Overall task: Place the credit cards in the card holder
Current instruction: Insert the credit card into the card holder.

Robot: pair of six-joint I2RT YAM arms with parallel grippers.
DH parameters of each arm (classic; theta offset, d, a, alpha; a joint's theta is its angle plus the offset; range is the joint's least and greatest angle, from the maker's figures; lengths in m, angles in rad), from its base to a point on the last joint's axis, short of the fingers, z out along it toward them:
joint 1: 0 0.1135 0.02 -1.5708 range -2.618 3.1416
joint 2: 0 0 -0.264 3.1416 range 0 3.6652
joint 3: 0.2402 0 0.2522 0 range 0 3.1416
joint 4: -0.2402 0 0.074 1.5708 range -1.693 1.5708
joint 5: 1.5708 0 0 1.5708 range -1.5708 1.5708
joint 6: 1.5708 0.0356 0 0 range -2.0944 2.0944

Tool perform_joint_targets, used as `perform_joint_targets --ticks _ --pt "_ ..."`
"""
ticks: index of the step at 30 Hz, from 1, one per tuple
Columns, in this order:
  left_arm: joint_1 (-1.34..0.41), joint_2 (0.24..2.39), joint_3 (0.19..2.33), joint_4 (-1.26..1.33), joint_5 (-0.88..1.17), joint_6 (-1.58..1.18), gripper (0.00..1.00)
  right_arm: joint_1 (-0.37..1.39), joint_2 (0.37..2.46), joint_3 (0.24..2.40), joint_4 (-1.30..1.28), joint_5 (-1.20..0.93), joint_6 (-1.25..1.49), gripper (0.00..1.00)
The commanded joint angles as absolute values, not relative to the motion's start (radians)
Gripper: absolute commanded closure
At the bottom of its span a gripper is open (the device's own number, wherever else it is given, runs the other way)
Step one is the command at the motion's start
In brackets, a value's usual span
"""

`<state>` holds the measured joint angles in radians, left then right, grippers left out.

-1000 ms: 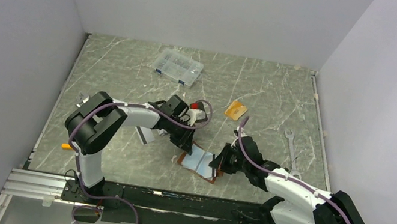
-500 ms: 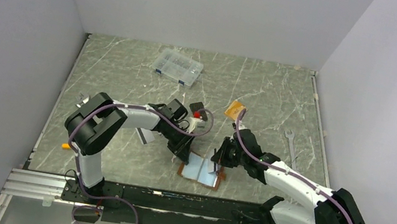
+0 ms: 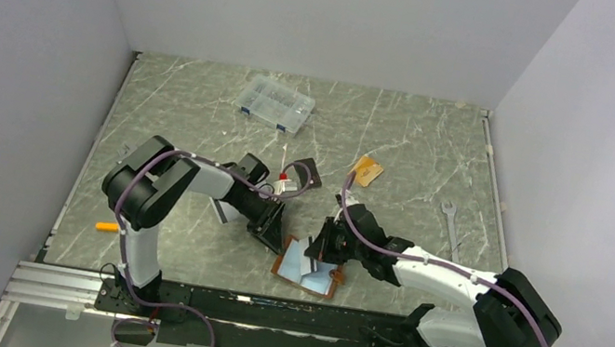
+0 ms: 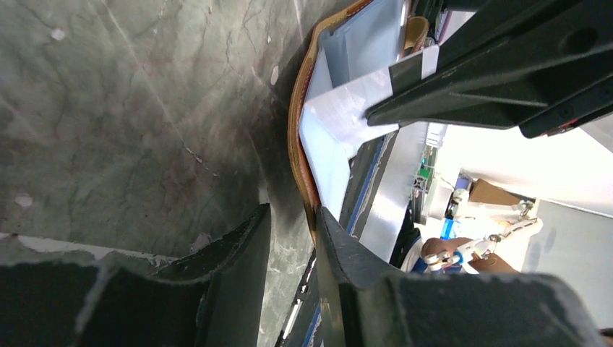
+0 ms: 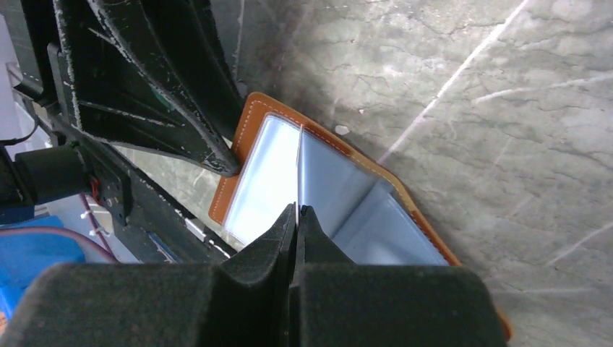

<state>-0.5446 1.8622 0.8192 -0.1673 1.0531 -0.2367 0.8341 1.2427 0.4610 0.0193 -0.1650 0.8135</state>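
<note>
Pinching credit card [image 4: 341, 119]: right tool [image 5: 296, 210] | left tool [image 4: 293, 212] parted at card holder [image 5: 262, 173] | wrench [image 3: 451, 224] nearby

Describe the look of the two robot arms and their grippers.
Both the left arm and right arm have white links, black joints and looping purple cables. The left gripper and right gripper carry black, tapered, matte fingers with scuffed edges.

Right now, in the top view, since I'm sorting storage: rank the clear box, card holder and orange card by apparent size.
1. Clear box and card holder look alike; the right pincer hides part of the holder, so no ranking.
2. Orange card: clearly smallest.
</note>
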Motion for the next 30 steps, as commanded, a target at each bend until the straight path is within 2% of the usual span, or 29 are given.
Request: perform_joint_targets --ticks 1,7,14,20,30 --pt "-0.518 1.806 0.832 -0.135 1.075 -0.230 0.66 0.852 1.236 0.466 0.082 -0.143 0.842 1.00" --pt "-0.454 1.720 0.914 -0.316 1.073 -0.044 0.66 0.874 1.270 0.447 0.112 -0.151 0.853 1.00" --pt "-0.456 1.590 1.038 -0.635 0.994 0.418 0.66 0.888 1.245 0.412 0.122 -0.155 0.862 1.00" --pt "-0.664 1.481 1.011 -0.702 0.774 0.813 0.68 0.888 1.155 0.381 0.102 -0.188 0.866 1.00" --pt "-0.886 1.591 1.013 -0.644 0.634 1.021 0.69 0.892 1.013 0.284 0.021 -0.198 0.920 1.00"
